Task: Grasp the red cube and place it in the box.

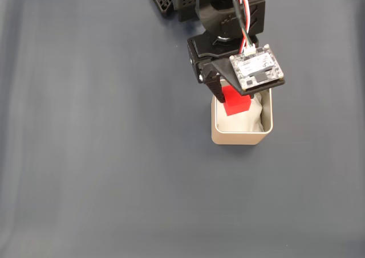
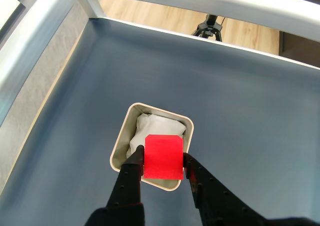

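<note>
- Wrist view: black two-finger gripper (image 2: pixel 163 162) pinching the small matte red cube (image 2: pixel 163 157) on both sides.
- Cube's right above the beige square box (image 2: pixel 120 148), over its white padding (image 2: pixel 155 128).
- Fixed view shows the same, on a dark blue mat (image 1: pixel 102 155).

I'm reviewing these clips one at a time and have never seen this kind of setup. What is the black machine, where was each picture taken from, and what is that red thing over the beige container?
The black machine is a small robot arm ending in a two-finger gripper. The fixed view looks down on the dark blue-grey table from above. The wrist view comes from a camera riding on the arm itself, looking down past the two black fingers.

One thing stands on the table: a beige, square, thin-walled box with rounded corners and white soft padding inside.

The gripper is shut on a small bright red matte cube, pinched on two opposite sides. The cube hangs over the box's opening, towards one edge of it in the wrist view, and has not been let go.
</note>
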Available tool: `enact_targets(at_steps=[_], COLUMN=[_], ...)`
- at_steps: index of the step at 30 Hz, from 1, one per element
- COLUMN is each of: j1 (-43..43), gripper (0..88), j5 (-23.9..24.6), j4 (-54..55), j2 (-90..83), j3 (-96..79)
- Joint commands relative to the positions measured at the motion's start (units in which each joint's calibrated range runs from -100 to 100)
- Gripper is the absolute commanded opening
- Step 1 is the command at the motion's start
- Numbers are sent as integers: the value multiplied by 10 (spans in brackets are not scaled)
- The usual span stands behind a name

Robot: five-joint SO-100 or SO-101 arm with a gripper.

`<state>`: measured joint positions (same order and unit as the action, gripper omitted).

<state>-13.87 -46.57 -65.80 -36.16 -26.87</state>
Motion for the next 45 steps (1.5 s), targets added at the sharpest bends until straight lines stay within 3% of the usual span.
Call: enact_targets(at_steps=[1,7,16,21,45], j1=[6,3,7,8,11], gripper=[6,31,315,407,435], j5=[5,7,31,25,27], j4=[7,12,57,63,72], j2=[1,2,-8,-14,-30], j3=[26,27,12,1,-19])
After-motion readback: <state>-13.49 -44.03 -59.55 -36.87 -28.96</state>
